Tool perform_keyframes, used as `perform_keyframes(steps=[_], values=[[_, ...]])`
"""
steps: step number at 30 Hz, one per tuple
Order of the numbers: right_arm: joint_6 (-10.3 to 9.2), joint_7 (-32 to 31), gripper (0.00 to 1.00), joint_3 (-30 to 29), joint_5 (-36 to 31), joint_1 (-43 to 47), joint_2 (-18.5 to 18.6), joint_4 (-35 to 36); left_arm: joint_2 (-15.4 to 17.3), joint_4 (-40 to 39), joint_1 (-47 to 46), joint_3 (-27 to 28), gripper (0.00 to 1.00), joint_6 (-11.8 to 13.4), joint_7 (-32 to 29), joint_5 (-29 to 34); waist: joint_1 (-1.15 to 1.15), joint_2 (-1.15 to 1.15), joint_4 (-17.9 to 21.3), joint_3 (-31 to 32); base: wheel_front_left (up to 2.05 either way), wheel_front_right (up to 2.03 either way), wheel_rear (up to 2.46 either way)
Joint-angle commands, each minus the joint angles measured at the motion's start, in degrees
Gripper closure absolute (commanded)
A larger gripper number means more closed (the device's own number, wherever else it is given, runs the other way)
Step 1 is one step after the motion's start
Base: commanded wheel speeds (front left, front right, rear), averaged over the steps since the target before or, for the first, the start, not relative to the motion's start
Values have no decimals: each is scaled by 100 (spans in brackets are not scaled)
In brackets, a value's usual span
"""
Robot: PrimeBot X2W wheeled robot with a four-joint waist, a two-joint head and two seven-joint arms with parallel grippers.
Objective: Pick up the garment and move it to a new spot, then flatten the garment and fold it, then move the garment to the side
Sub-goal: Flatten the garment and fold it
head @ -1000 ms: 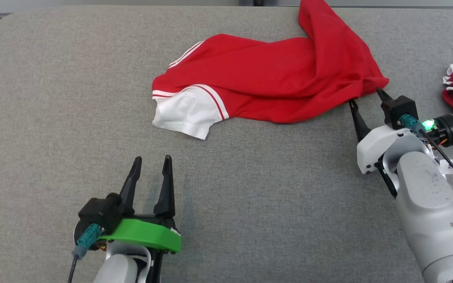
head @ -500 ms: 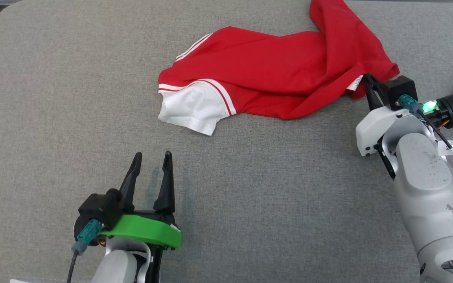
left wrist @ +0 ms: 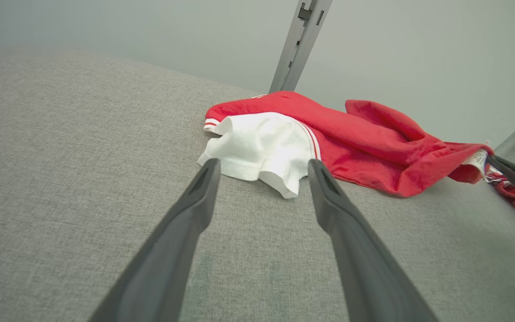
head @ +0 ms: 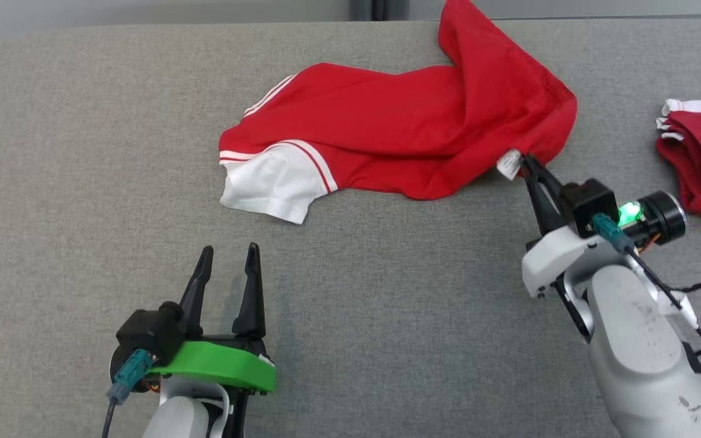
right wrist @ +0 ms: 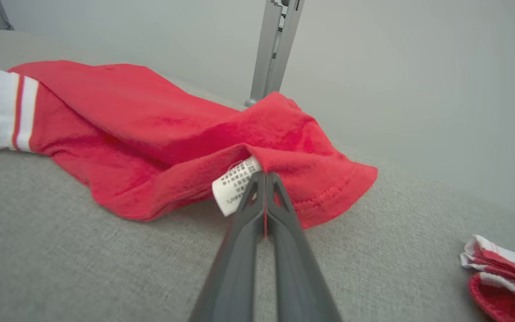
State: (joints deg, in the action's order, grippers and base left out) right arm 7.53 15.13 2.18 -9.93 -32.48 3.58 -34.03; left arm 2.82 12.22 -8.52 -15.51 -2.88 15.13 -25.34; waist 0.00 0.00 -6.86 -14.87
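A: Where is the garment found?
B: The red garment is seen lying crumpled on the grey padded surface, toward the far middle. Its white sleeve is turned to the near left, and one red corner is drawn up toward the far edge.

A: State of the right gripper?
B: The right gripper is placed at the garment's near right edge. Its fingers are pressed together, and a fold of red hem is pinched between the tips, just beside a white care label. The pinched edge is held a little off the surface.

A: And the left gripper?
B: The left gripper is noted at the near left, apart from the garment. Its fingers are spread wide and nothing is held between them.

A: Anything else to be recorded?
B: A second red-and-white cloth is seen folded at the right edge, well apart from the held garment.
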Motion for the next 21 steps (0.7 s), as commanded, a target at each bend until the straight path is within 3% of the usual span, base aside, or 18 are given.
perform_keyframes(steps=[1, 7, 13, 14, 15, 16, 17, 21], values=[[-9, 0, 100, 84, 65, 309, 80, 219, 16, -13, 82, 10, 0, 34, 1, -29, 0, 0, 161, 155, 0, 0, 0], [-9, -365, 100, 265, 212, 1534, 281, 1132, 16, -9, 204, 49, 0, 23, 1, -2, 0, 0, 328, 313, 0, 0, 0], [-9, -766, 100, 360, 84, 1882, 366, 1409, 16, 16, 182, 46, 0, 7, 0, 25, 0, 0, 374, 367, 0, 0, 0], [-9, -769, 96, 386, 42, 1863, 368, 1388, 16, 22, 174, 42, 0, 4, 0, 27, 0, 0, 373, 374, 0, 0, 0], [-9, -748, 66, 412, 23, 1823, 349, 1352, 16, 30, 165, 37, 0, 1, 1, 27, 0, 0, 371, 384, 0, 0, 0], [-9, -708, 53, 446, 17, 1788, 320, 1325, 16, 41, 160, 32, 0, -2, 0, 29, 0, 0, 367, 397, 0, 0, 0], [-9, -670, 0, 478, 23, 1755, 283, 1290, 16, 53, 162, 33, 0, -9, 0, 35, 0, 0, 361, 418, 0, 0, 0], [-9, -520, 0, 489, 96, 1695, 179, 1164, 16, 120, 239, 73, 0, -15, 0, 57, 0, 0, 352, 547, 0, 0, 0]])
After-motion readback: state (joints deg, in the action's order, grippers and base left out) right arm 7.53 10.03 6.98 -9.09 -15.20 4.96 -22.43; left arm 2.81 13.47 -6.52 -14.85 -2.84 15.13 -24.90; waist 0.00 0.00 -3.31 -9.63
